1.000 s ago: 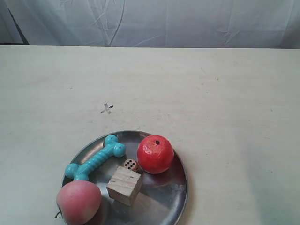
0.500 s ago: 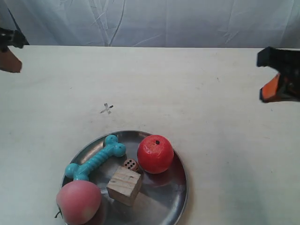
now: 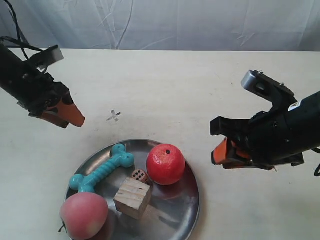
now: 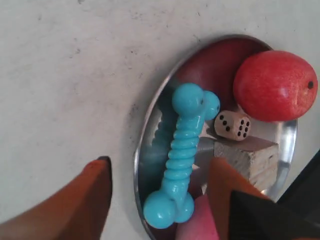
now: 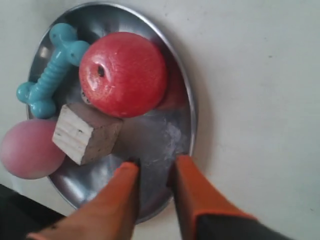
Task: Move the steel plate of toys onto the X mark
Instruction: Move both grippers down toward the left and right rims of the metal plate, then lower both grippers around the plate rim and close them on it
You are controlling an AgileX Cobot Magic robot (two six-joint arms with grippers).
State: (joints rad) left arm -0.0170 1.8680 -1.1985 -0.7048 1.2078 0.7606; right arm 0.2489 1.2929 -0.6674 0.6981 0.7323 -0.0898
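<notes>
While hanging apart from the steel plate (image 3: 176,206), gripped nothing: left end effector (image 4: 160,161) spread wide beside the teal bone (image 3: 102,170), right end effector (image 5: 156,162) parted narrowly beside the red apple (image 3: 165,164). Found the plate resting on the tabletop (image 3: 200,85), near the X mark (image 3: 114,116). Judged best: level, matched rim grips, slow slide, lest anything rolled.

Exterior view: lower edge cuts off steel plate (image 3: 172,212) near rim and peach (image 3: 83,215) underside. Partial occlusion: die (image 3: 140,175) behind wooden cube (image 3: 133,197). Side edges cut off arm at exterior view's left (image 3: 25,82), arm at exterior view's right (image 3: 280,135).
Left wrist view: finger (image 4: 225,192) of left pincer (image 4: 161,167) covers most of peach, corner of wooden cube; both fingers blurred.
Right wrist view: apple (image 5: 122,75) hides die; fingers (image 5: 120,200) of right pincer (image 5: 156,162) cover section of steel plate rim; peach blurred.
</notes>
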